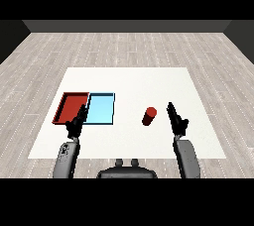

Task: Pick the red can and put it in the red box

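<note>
left hand point(76, 124): fingers straight, raised | right hand point(177, 120): fingers straight, raised

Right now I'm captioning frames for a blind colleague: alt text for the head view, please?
A red can stands on the white table, unheld, just left of the open right robot hand. The open left robot hand hovers by the red tray and light blue tray.

Light falls evenly and fairly brightly across the white table point(129, 79), which is the palest surface in view, without glare or hot spots on it. Around the table the grey plank floor point(44, 56) reads a shade dimmer, and beyond the table's far edge the back wall point(127, 26) is dark. Shadows are barely visible on the table, so the direction of the light cannot be told; the table's edges run straight, with no bending toward the sides.
</note>
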You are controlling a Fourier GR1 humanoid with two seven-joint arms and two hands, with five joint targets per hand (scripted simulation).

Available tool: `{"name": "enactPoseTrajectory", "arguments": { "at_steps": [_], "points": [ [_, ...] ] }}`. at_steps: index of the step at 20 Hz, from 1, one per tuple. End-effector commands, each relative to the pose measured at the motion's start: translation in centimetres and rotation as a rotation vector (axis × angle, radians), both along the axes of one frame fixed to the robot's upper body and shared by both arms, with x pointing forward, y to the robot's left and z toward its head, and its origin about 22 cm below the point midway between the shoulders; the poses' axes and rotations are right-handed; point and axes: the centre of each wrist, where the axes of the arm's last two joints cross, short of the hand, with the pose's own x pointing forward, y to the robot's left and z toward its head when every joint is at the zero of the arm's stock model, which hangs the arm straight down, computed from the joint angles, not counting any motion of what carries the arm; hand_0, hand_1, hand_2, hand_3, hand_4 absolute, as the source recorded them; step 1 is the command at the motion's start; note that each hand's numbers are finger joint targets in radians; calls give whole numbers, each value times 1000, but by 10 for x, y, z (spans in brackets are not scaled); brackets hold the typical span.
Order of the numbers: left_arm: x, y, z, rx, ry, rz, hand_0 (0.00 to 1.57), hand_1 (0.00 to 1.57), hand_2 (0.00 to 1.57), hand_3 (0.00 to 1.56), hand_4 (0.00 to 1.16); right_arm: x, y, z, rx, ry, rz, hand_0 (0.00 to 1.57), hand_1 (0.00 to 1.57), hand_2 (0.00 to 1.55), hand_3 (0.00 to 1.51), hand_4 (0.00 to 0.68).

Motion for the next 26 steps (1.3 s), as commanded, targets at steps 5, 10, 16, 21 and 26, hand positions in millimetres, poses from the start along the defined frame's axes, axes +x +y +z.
{"name": "enactPoseTrajectory", "arguments": {
  "at_steps": [5, 10, 16, 21, 26],
  "points": [
    [4, -2, 3, -4, -27, 35, 0, 0, 0, 0, 0, -15, -35, -4, -14, 27, -18, 0, 0, 0, 0, 0],
    [1, 2, 19, -111, -385, 0, 0, 0, 0, 0, 0, -19, -29, 2, 137, -244, 98, 0, 0, 0, 0, 0],
    [8, 3, 15, -96, -414, 27, 0, 0, 0, 0, 0, -19, -38, -8, 150, -276, 95, 0, 0, 0, 0, 0],
    [0, 1, 13, -78, -420, 6, 0, 0, 0, 0, 0, -3, -36, 3, 126, -232, 78, 0, 0, 0, 0, 0],
    [-16, -17, -5, -131, -432, 4, 0, 0, 0, 0, 0, -13, -42, -11, 143, -243, 71, 0, 0, 0, 0, 0]
  ]
}}
